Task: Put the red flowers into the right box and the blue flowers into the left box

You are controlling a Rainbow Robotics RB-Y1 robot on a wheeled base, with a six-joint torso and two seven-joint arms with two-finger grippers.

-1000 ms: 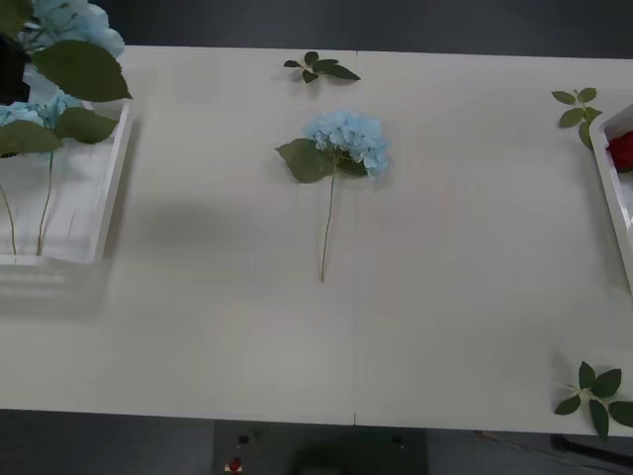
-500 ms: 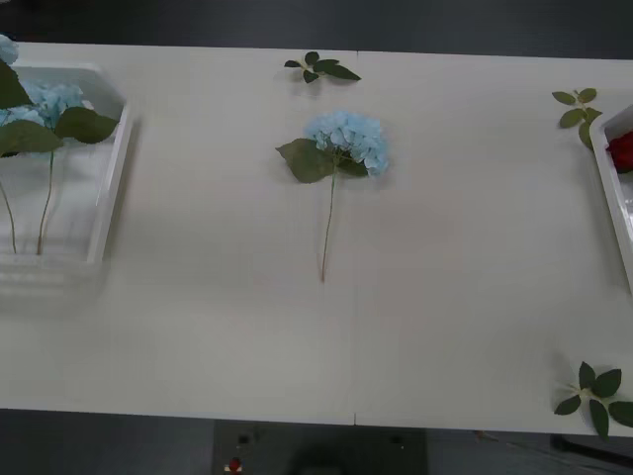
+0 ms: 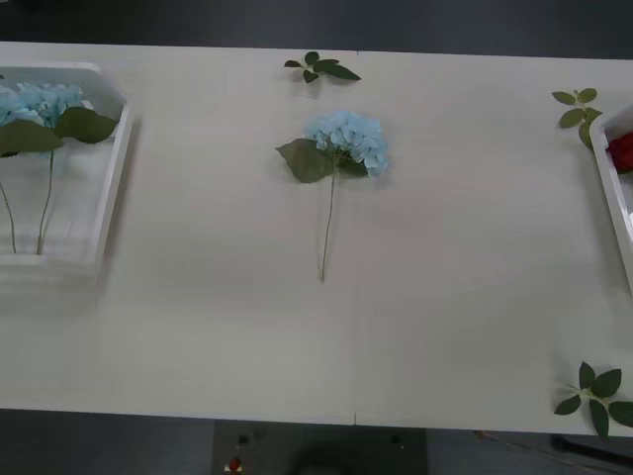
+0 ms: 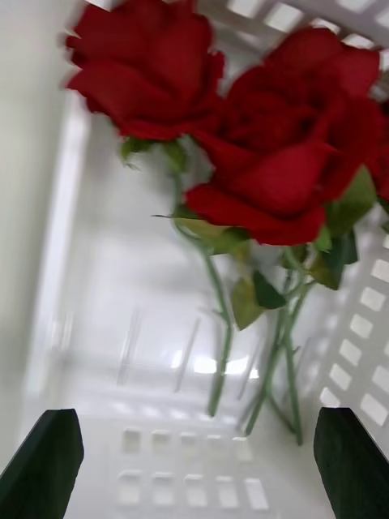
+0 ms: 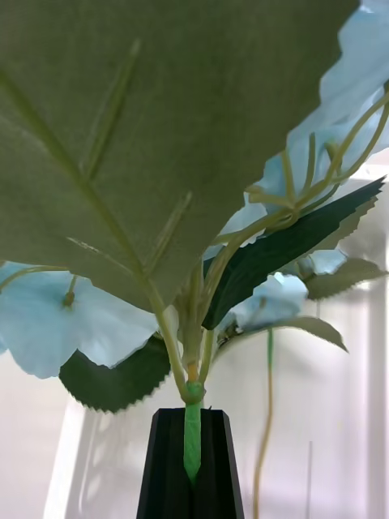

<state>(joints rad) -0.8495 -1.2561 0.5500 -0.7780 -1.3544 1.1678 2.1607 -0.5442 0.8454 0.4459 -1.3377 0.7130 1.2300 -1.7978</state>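
- A blue flower stem [image 5: 191, 422] is clamped between the closed black fingers of the left gripper [image 5: 192, 466]; the bloom held high at the left edge a second ago is gone from the front view, so it is judged carried off above the left box [image 3: 111, 188].
- The right gripper [image 4: 194, 462] is spread wide over the red flowers [image 4: 267, 154] in the right box [image 3: 615, 203].
- One blue flower [image 3: 344, 141] lies mid-table, unsorted.

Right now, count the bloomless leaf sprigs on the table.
3 sprigs: one at the table's far edge, one far right beside the right box, one at the near right corner. Some may be hidden.
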